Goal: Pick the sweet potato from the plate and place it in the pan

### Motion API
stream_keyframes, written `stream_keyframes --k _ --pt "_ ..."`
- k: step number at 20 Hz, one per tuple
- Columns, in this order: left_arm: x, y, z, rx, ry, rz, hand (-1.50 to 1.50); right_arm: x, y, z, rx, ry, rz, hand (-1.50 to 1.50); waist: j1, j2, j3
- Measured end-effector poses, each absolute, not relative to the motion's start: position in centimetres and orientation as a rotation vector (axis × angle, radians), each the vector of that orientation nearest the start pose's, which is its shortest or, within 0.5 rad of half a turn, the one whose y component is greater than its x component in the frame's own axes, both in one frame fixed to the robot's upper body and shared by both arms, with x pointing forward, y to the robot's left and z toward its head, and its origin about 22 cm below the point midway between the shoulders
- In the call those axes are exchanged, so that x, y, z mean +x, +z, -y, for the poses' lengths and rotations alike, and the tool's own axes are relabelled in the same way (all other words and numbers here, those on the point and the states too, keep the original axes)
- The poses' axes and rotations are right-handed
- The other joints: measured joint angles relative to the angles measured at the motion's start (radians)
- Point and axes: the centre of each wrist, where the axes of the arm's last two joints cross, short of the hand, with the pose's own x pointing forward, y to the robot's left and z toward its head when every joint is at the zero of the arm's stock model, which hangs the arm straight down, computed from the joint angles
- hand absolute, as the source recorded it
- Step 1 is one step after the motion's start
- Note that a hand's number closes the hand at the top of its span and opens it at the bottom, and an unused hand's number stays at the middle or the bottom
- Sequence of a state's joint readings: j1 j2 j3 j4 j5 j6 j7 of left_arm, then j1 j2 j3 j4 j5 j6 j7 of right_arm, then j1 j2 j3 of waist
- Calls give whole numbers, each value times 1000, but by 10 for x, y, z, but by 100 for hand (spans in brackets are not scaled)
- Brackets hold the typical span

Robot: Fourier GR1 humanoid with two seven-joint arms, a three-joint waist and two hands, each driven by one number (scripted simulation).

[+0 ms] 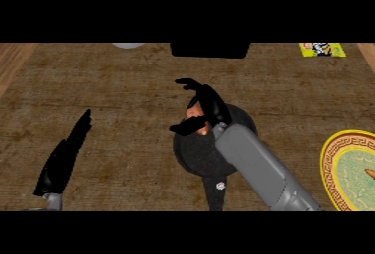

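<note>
The sweet potato (194,114) shows as an orange-brown patch in the curl of the right hand (207,106), whose black fingers and thumb are spread open around it directly above the pan (192,154). Only part of the vegetable is visible between the fingers; whether it already touches the pan's floor cannot be told. The right hand's fingers arch toward the far left, and its grey forearm (260,171) runs from the wrist down to the near right, crossing the right part of the pan. The pan is black and round, sitting near the middle of the counter, with its handle (215,196) pointing toward the near edge. The left hand (64,154) rests at the near left, well apart from the pan, with its fingers straight and pointing toward the far side. At the right edge lies the plate (338,149), yellow-rimmed with a green centre, partly cut off by the view, with a small orange scrap on it. The counter (110,89) is a mottled brown surface. Along its far edge stand a dark block (210,49), a pale round object (129,45) to the left of it, and a yellow packet (322,49) at the far right.
</note>
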State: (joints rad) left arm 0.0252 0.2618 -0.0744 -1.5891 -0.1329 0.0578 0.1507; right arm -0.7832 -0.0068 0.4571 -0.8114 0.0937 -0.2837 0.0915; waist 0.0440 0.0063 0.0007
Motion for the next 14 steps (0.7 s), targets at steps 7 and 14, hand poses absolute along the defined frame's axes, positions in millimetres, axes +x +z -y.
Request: stream_keyframes --k 7,14 --pt "230 9 -280 327 -277 1393 0 387 35 90 -201 341 1576 -150 -19 -1 0" --pt "227 10 -280 341 -265 1384 0 400 32 180 -261 138 1596 -150 -37 -4 0"
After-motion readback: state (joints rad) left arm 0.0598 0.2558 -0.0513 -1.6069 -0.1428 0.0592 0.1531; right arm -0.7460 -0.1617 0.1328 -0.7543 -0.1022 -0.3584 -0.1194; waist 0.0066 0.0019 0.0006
